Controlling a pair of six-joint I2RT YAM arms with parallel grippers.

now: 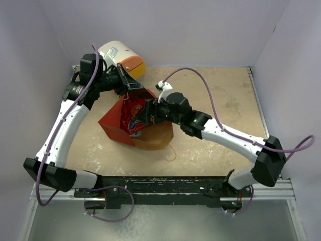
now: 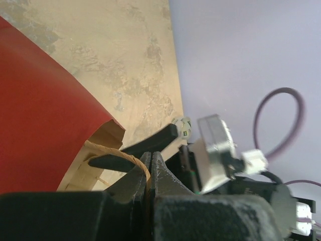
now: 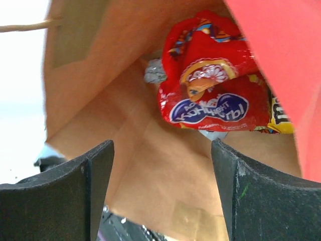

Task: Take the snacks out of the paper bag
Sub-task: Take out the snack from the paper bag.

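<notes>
Clenching my left claw (image 2: 150, 169) hard on the thin twisted brown handle (image 2: 118, 153), I hold up one lip of the paper bag (image 1: 113, 125). The bag lies on the tan, mottled table (image 1: 220, 100), left of centre and toward the far side, with its mouth gaping to the right. Outside it is smooth, flat red paper. Inside it is plain brown kraft, creased along its folds, with a paler patch where the handle is glued. My right claw (image 3: 163, 196) is released, its two dark matte fingers (image 3: 95, 196) spread wide at the mouth with nothing between them and brown paper and wrapped packets beyond. Deep in the bag, toward its right wall, sits a big red packet (image 3: 210, 95) of glossy, crumpled foil. It carries a blue oval badge with white lettering that I cannot read for certain, and above that a round orange-and-white emblem. A yellow packet (image 3: 278, 118) with dark letters, cut off by the red wall, peeps out just right of it and touches it. A small silver wrapper (image 3: 155, 70), crinkled, lies just to its left. From above, the red packet (image 1: 133, 113) shows inside the mouth, right beside my right claw (image 1: 145, 114).
</notes>
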